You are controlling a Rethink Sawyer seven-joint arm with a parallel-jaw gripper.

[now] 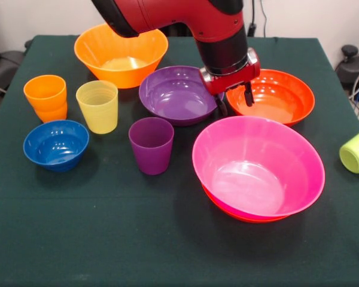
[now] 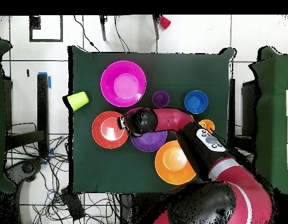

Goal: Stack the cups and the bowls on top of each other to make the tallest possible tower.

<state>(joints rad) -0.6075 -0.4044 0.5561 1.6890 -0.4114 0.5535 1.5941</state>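
My gripper (image 1: 235, 102) is open and empty. It hangs low between the purple bowl (image 1: 178, 94) and a lone red-orange bowl (image 1: 275, 95), over that bowl's left rim; the overhead view shows it there too (image 2: 122, 123). The pink bowl (image 1: 257, 164) sits nested in a second red-orange bowl (image 1: 239, 214) at the front right. The purple cup (image 1: 151, 144), yellow cup (image 1: 97, 106) and orange cup (image 1: 46, 97) stand upright on the left half. The blue bowl (image 1: 55, 144) is at the front left and the large yellow-orange bowl (image 1: 121, 54) at the back. The lime green cup (image 1: 357, 149) lies on its side at the right edge.
The table has a dark green cloth (image 1: 107, 239). My arm (image 2: 187, 125) reaches over the purple bowl (image 2: 149, 142) and hides the yellow cup from overhead. Cables and chairs surround the table on the floor.
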